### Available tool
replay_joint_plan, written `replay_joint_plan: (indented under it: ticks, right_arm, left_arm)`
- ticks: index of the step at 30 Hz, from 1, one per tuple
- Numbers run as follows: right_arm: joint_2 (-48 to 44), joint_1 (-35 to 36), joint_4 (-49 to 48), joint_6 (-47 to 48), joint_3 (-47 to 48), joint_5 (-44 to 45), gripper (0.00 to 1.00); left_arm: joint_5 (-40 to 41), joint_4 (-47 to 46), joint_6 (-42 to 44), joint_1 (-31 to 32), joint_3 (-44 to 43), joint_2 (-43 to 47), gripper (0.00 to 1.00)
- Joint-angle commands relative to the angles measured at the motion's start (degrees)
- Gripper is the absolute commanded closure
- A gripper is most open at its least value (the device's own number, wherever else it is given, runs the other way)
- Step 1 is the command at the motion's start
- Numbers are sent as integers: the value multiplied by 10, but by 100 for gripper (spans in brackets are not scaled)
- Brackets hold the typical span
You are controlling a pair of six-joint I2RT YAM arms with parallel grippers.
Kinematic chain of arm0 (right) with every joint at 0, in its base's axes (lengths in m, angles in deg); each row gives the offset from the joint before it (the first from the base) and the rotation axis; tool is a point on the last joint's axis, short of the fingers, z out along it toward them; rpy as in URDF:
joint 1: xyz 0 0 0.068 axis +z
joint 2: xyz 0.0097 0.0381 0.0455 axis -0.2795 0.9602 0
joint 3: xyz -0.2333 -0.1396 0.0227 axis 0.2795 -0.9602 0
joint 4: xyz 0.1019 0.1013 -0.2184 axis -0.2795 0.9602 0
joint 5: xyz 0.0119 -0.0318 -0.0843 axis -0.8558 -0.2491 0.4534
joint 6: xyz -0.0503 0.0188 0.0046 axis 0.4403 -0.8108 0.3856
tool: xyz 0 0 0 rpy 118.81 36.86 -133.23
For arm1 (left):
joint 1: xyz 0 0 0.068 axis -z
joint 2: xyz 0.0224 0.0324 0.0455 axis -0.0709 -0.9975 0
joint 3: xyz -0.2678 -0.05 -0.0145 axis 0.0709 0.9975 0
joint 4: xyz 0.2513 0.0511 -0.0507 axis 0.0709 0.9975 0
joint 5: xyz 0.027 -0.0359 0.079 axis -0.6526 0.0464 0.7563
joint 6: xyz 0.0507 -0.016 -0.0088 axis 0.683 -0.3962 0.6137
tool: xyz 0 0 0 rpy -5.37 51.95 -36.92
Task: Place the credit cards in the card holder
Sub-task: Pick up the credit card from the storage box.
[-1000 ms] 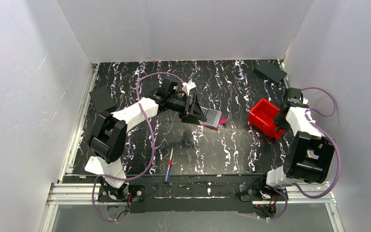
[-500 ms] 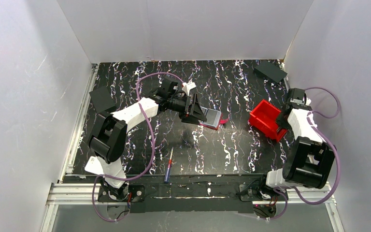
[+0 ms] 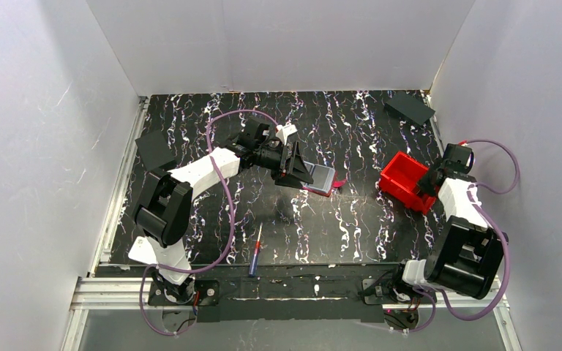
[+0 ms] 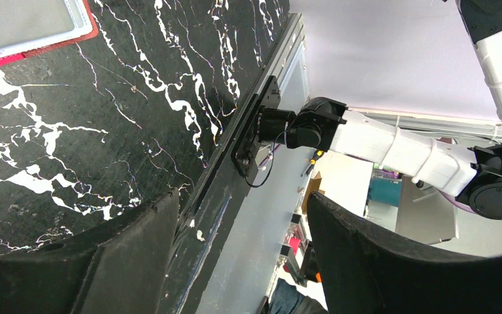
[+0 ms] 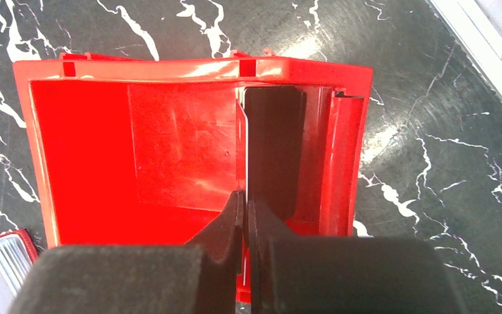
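Note:
The card holder (image 3: 322,178) lies open mid-table, red with a grey-blue inside; its corner shows in the left wrist view (image 4: 29,26) and the right wrist view (image 5: 0,268). My left gripper (image 3: 301,172) sits right beside it on its left, jaws wide apart and empty in its own view (image 4: 242,216). My right gripper (image 5: 245,199) is shut on a thin credit card (image 5: 269,150), seen edge-on with a white rim and dark face, held upright inside the red bin (image 5: 137,150). In the top view the right gripper (image 3: 430,180) is at the bin's right side.
The red open-topped bin (image 3: 407,180) stands at the right. Black flat squares lie at the back right (image 3: 410,107) and the left (image 3: 154,150). A blue and red screwdriver (image 3: 255,252) lies near the front edge. White walls enclose the table.
The right wrist has swung right and toward the near edge, still over the bin. The left arm and the card holder have not moved.

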Motion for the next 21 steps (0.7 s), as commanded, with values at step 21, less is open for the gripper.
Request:
replay_joint_plan:
  ticks: [21]
  right_arm:
    - [-30, -47, 87, 28, 16, 25, 95]
  left_arm:
    - [-20, -4, 3, 4, 0, 1, 30]
